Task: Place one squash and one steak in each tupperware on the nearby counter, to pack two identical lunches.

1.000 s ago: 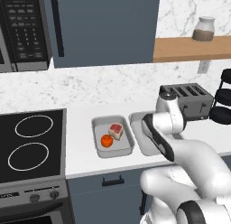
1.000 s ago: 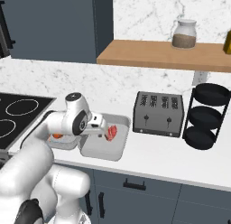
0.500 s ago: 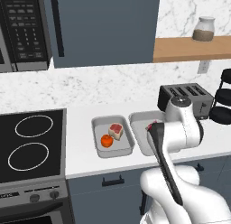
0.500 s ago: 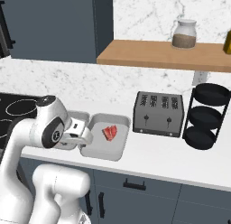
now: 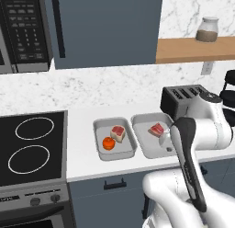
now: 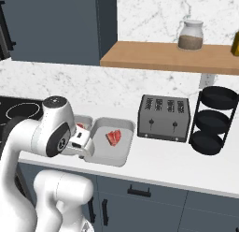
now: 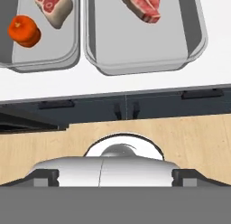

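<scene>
Pulled back off the counter [image 5: 87, 156], end effector [image 6: 83, 144] open above its wood floor [image 7: 198, 142]

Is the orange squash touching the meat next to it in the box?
Apart. In the hand view, a strip of grey tupperware floor shows between the squash and the steak.

You have squash [image 5: 108, 143] and thick steak [image 5: 118, 133] in the left tupperware [image 5: 98, 128]; flat steak [image 5: 157, 129] alone in the right tupperware [image 5: 141, 120]

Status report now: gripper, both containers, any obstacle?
Gripper open, holding nothing. Left container has squash and steak. Right container has only a steak; second squash not seen. Toaster stands beside it.
</scene>
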